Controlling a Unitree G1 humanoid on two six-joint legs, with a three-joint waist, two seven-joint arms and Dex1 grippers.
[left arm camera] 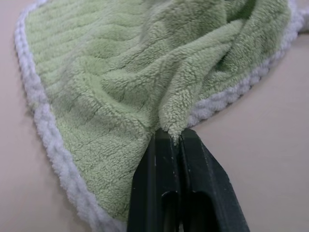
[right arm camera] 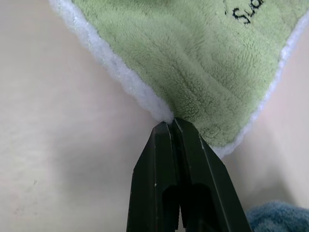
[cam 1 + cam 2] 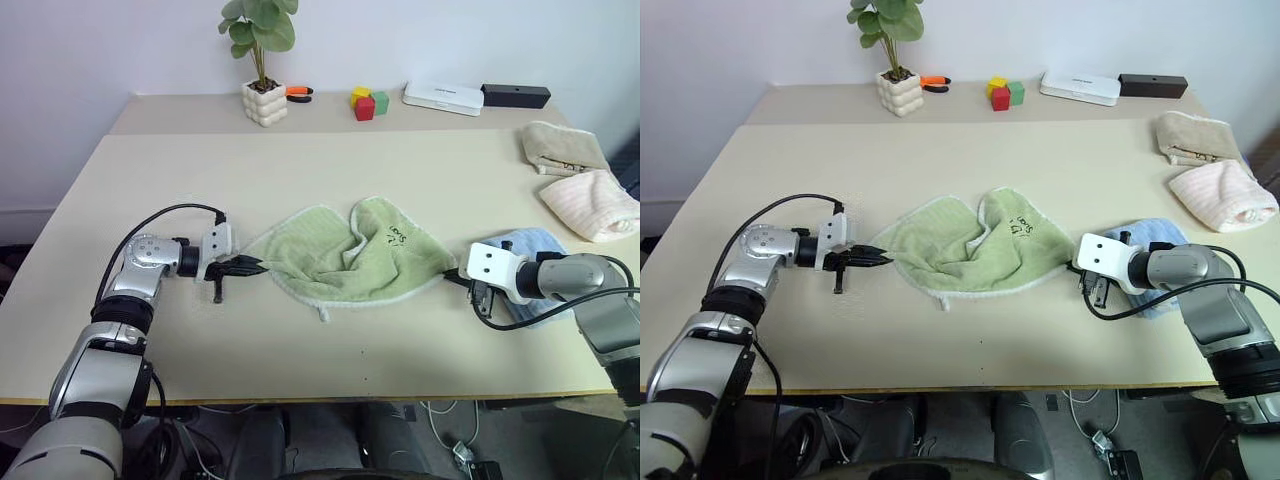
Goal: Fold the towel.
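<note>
The light green towel lies rumpled in the middle of the worktop, bunched into ridges with no clean fold in it yet. The left pincer is pressed together on a tuft at the towel's left end, and the right pincer is pinching the white-edged corner at its right end. By my judgement only the gripping is done; spreading the cloth flat and every fold are still to come.
</note>
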